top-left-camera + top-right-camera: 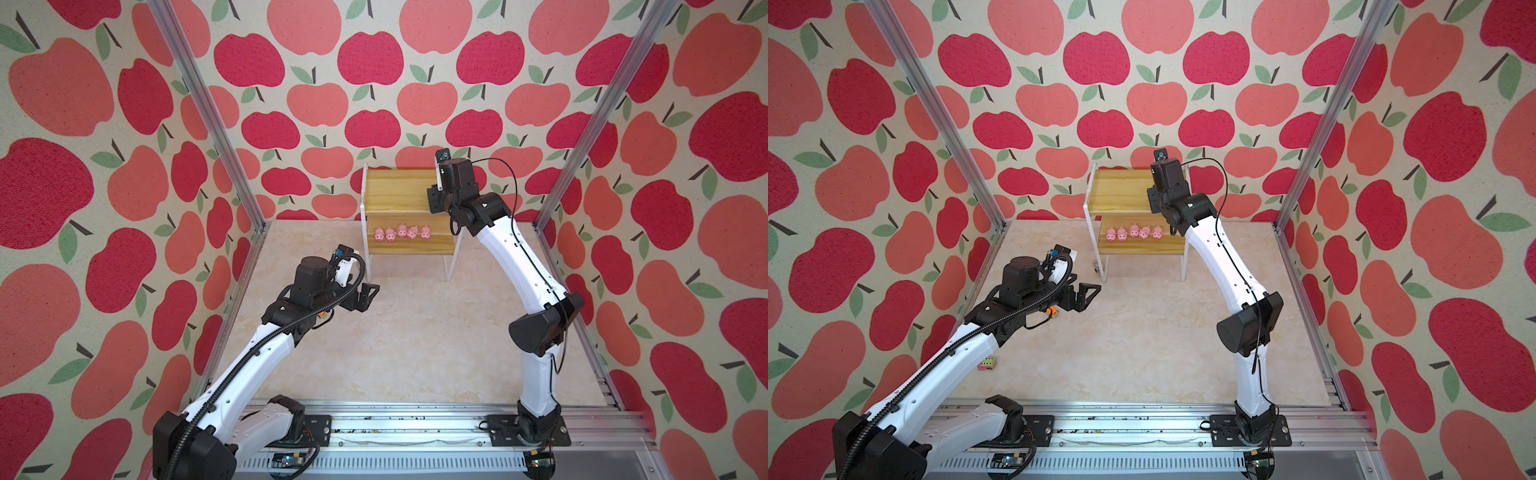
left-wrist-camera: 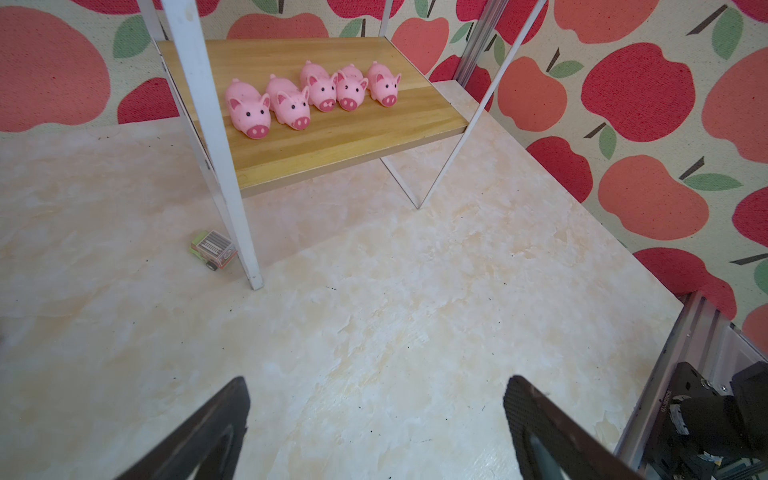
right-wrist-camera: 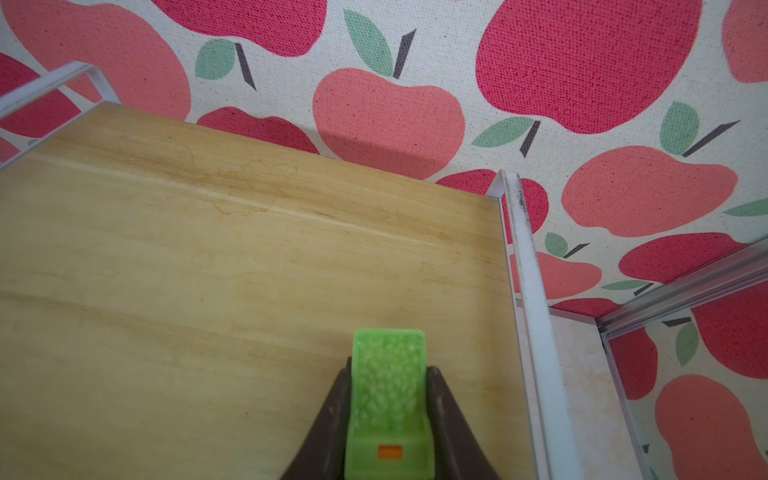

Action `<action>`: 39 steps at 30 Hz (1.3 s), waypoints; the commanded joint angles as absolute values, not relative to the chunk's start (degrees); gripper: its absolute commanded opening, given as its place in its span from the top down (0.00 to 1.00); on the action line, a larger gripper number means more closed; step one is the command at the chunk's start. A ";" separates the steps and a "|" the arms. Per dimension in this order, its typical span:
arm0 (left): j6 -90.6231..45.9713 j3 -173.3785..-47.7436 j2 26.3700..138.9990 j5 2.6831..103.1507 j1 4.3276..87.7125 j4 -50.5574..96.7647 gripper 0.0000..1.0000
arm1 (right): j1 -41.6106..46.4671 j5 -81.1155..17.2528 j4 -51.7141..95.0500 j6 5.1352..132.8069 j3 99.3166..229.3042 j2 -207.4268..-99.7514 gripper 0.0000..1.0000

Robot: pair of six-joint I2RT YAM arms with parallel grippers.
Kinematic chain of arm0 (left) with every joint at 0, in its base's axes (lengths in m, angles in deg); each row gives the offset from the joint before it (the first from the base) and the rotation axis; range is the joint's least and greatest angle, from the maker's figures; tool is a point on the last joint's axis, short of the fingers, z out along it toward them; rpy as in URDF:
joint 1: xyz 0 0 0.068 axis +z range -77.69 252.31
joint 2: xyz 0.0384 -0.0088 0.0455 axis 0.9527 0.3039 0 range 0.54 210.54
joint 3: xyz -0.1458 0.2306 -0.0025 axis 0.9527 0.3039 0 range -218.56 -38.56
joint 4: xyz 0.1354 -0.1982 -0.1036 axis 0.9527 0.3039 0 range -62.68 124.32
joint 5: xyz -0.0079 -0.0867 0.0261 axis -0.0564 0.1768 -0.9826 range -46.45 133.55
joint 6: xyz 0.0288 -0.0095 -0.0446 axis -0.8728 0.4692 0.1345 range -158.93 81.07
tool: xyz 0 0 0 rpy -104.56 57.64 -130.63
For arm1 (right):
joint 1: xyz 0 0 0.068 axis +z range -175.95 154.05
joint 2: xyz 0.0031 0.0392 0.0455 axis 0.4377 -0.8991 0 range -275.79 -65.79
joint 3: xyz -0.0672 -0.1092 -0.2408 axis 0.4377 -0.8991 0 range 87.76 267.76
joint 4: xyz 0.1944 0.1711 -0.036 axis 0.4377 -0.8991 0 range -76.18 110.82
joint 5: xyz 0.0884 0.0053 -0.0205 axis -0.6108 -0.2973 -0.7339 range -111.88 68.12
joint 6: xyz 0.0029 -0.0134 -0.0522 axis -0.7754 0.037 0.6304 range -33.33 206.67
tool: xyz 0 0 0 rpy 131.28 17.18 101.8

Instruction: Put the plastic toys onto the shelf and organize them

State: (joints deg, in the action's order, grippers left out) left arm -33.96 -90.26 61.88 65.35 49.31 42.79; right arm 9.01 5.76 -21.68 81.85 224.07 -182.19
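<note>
the right tool (image 3: 390,370) is clamped on a green truck (image 3: 388,403), its dark fingers (image 3: 332,415) pressed to the toy's two sides. it hangs over the upper board (image 3: 208,249) of the shelf (image 1: 395,191), near the end of the board by the white side rail (image 3: 536,332). whether the truck touches the wood cannot be told. the left tool (image 2: 376,386) stands wide open with nothing between its fingers, above the tabletop (image 2: 374,291) and well short of the shelf. ahead of it, on the lower board (image 2: 332,141), five pink pigs (image 2: 322,89) stand in a close row with their snouts turned toward the tool, some of them touching flank to flank. also ahead of the left tool, off to one side, a pale green truck (image 2: 212,248) sits on the tabletop just beside a white front leg (image 2: 232,187) of the shelf, lower than the pigs' board. in a top view a small pink truck (image 1: 986,365) lies on the tabletop behind the left tool, close beside that arm's white forearm. in both top views the right tool's wrist covers the right end of the upper board, and the pigs lie below it, on the side toward the left tool.
</note>
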 commanded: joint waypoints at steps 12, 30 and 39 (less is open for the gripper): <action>-34.63 -91.82 62.50 65.30 49.08 44.35 0.02 | 7.55 11.60 -20.99 78.71 223.77 -181.73 0.73; -29.98 -91.43 62.59 66.07 58.95 42.74 0.00 | 11.57 5.80 -10.11 87.64 216.02 -170.37 0.31; -24.43 -93.75 67.56 62.56 72.46 46.25 0.01 | 26.90 -2.78 13.42 93.94 170.45 -146.76 0.28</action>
